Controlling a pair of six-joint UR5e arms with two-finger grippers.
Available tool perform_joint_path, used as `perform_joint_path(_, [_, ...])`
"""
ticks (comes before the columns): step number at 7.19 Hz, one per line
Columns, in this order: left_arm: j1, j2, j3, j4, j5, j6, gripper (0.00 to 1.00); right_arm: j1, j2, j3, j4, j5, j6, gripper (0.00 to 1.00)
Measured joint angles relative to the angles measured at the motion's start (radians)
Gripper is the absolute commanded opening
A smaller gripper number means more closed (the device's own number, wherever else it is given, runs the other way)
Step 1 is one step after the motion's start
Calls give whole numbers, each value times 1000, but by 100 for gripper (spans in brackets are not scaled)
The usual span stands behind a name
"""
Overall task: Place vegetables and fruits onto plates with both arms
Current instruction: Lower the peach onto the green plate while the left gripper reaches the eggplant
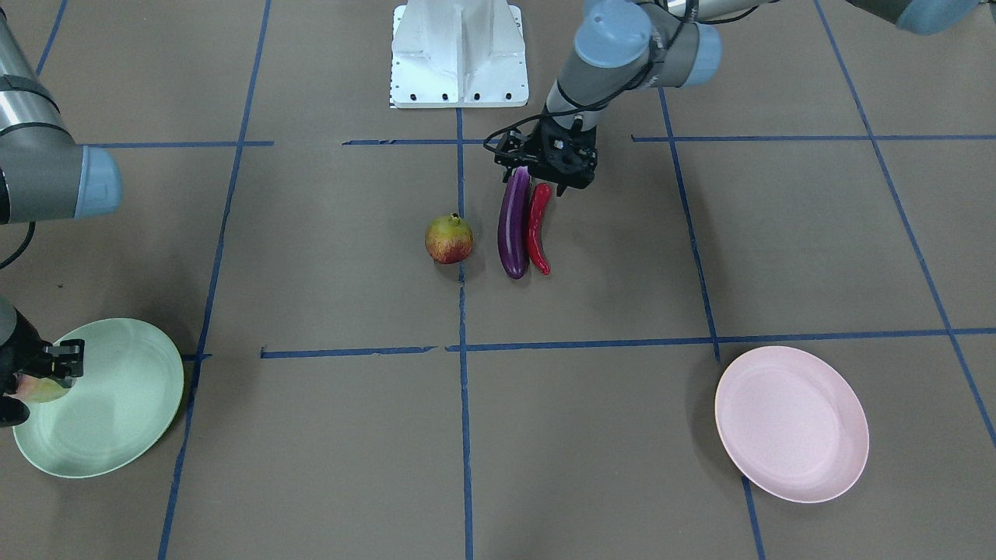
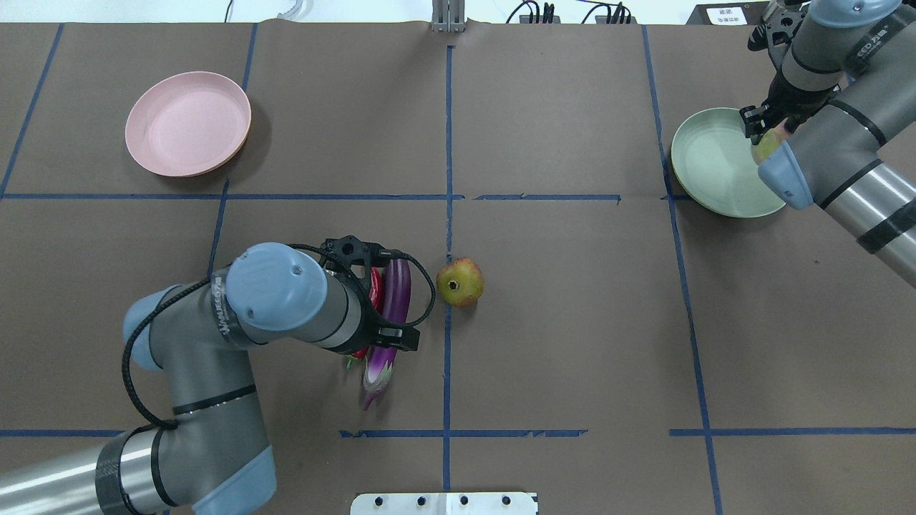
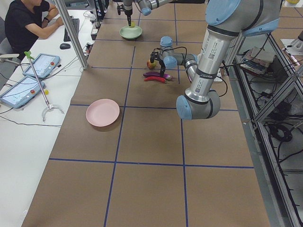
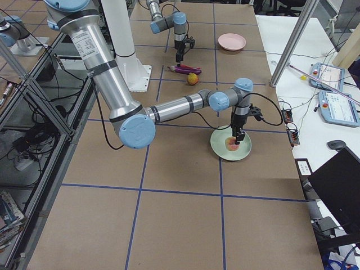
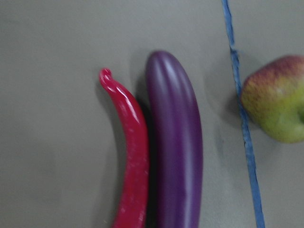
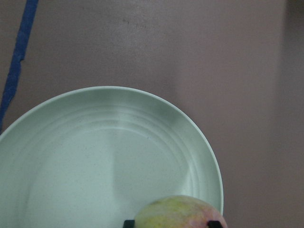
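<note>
Nothing is plated yet: the right claw [image 1: 40, 381] grips the pale fruit [image 6: 178, 213] over the mint plate [image 1: 117, 435] beneath it. The left claw [image 1: 548, 163], wide open, hovers over the eggplant [image 1: 513, 225] and chili [image 1: 538, 229], with the red-yellow fruit [image 1: 449, 239] beside it.

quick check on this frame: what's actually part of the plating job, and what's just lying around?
Job:
eggplant, chili pepper, red-yellow fruit, green-yellow fruit in the right end effector, mint green plate, pink plate, left end effector.

Lying about:
white base pedestal, blue tape lines, tablets, keyboard.
</note>
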Motion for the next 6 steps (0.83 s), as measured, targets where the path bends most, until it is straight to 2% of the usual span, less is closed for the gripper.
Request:
perform_joint_path(2, [48,-4,-35,109,49,-6,100,-1,13,-23,41,25,2,100])
perform_joint_path(3, [83,-3,-40,138,54,-7,100,-1,22,-21,41,65,1,100])
perform_joint_path(6, [134,-8,-25,151,54,-5,94,1,50,2,44,153,16,100])
